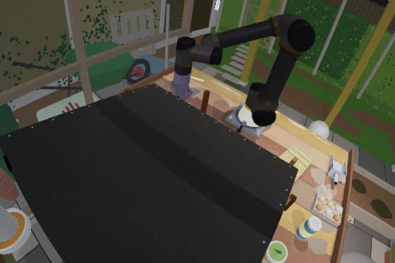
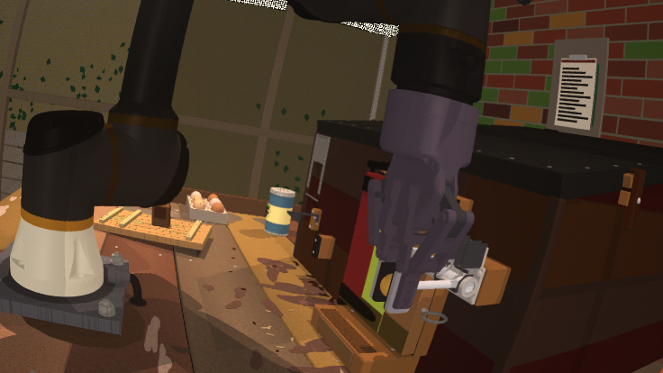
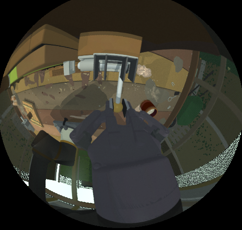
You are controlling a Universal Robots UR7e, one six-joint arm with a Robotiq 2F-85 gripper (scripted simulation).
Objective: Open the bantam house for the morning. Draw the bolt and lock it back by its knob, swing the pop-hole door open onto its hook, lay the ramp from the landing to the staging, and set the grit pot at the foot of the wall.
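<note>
The bolt's brass knob [image 3: 118, 107] is gripped in my closed gripper [image 3: 118, 105], which hangs in front of the bantam house wall [image 2: 406, 286]. The knob's white stem [image 3: 119, 89] runs back to the bolt [image 3: 98, 65], which lies across a dark bracket [image 3: 115, 66] on a wooden block [image 2: 491, 281]. The red pop-hole door [image 2: 359, 247] stands beside my gripper, over a wooden landing [image 2: 344, 332]. The slatted ramp [image 2: 151, 226] lies flat on the staging by the arm's base. A brown pot with a pale rim [image 3: 148, 108] sits on the staging next to my fingers.
The house's black roof [image 1: 141, 178] is close beside my wrist. An egg tray [image 2: 208, 205] and a blue and yellow tin [image 2: 279, 211] stand on the staging beyond the ramp. The arm's base [image 2: 58, 256] stands on the left. A brick wall [image 2: 577, 41] rises behind the house.
</note>
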